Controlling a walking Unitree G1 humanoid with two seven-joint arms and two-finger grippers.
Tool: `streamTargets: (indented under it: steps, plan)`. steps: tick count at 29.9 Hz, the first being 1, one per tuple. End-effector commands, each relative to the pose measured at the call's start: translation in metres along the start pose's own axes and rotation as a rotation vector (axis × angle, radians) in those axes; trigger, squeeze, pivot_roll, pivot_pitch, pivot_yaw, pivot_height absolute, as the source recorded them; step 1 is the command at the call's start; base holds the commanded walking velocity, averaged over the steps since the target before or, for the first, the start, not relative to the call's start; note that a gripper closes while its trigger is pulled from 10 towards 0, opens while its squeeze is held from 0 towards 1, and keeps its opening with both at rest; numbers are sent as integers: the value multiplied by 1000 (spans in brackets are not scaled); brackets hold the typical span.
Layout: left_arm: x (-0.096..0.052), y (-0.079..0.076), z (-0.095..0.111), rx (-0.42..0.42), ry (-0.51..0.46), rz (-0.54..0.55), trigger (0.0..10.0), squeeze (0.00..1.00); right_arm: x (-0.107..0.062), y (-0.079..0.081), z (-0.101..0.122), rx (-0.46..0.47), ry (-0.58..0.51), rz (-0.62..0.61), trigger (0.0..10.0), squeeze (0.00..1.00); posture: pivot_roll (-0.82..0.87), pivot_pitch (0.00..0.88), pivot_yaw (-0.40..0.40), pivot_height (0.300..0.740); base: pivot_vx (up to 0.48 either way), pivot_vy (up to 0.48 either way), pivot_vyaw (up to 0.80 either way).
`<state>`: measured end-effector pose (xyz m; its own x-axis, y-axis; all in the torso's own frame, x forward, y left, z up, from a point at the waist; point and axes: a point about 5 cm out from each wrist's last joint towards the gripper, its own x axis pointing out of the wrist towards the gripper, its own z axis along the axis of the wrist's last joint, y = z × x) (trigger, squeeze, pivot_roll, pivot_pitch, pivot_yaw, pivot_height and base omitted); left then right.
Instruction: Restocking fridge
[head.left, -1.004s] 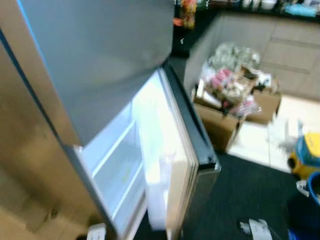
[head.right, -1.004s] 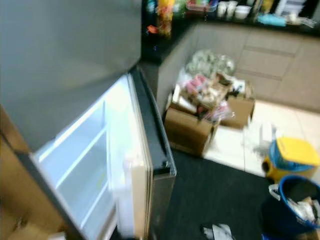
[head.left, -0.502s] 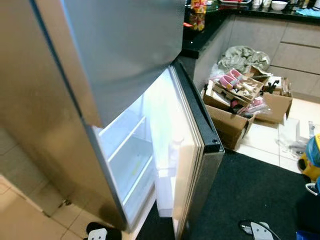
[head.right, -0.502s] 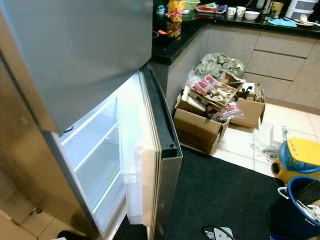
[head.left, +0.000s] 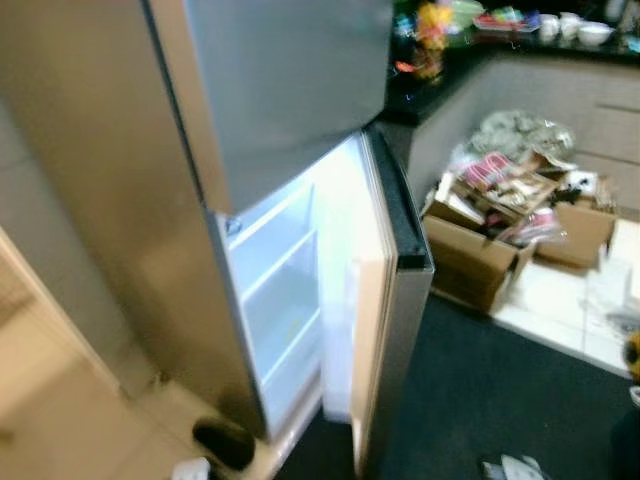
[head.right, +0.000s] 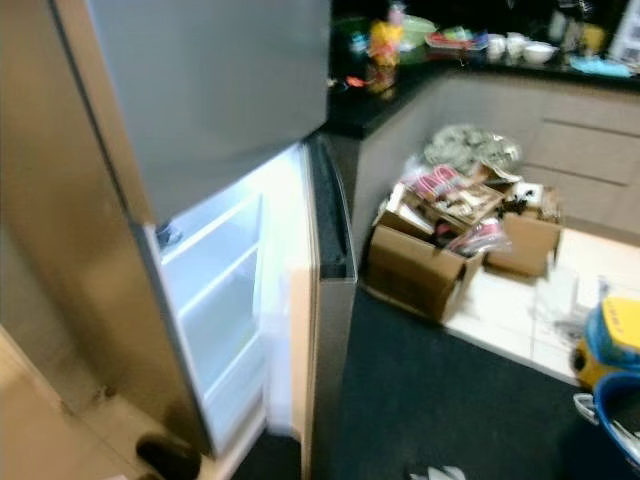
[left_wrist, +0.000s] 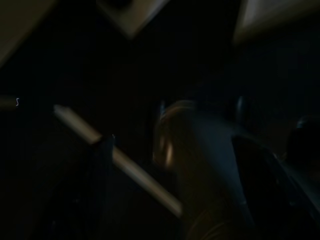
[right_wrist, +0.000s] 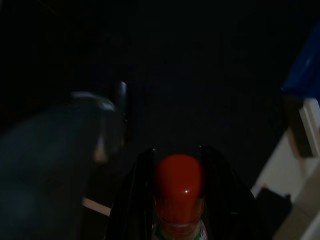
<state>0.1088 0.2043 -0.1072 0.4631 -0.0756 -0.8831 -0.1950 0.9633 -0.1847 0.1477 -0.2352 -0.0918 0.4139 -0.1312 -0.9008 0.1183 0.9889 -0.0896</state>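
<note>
- Gripping a red-capped bottle (right_wrist: 178, 192) between its fingers, the right gripper (right_wrist: 177, 180) is carrying stock low.
- Fridge door (head.right: 325, 330) is hanging open, shelves (head.right: 215, 290) waiting.
- Left gripper: can't tell, too dark.

Home kitchen, open fridge (head.left: 300, 290), black countertop (head.right: 400, 95), cabinets (head.right: 560, 150), cardboard boxes (head.right: 420, 270)

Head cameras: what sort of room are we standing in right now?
Most likely a home kitchen. An open fridge with lit white shelves stands ahead, a dark countertop carrying bowls and cups runs along grey cabinets, and cardboard boxes of household odds and ends sit on the tiled floor.
</note>
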Motion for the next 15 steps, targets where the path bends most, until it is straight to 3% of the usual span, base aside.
streamTargets:
  steps: [1, 10, 15]
  plan:
    - [0, 2, 6, 9, -19, 6, 10000, 0, 0, 2, 1, 1, -6, 3, 10000, 0, -3, 0, -3, 740, 0, 0, 0]
    - [0, 1, 6, 12, -11, -4, 10000, 0, 0, 2, 2, 2, -7, 5, 10000, 0, -4, 0, -5, 740, 0, 0, 0]
    - [1, -1, 5, 11, -10, -17, 10000, 0, 0, 2, 2, 4, -6, 5, 10000, 0, -4, 0, -4, 740, 0, -450, 0]
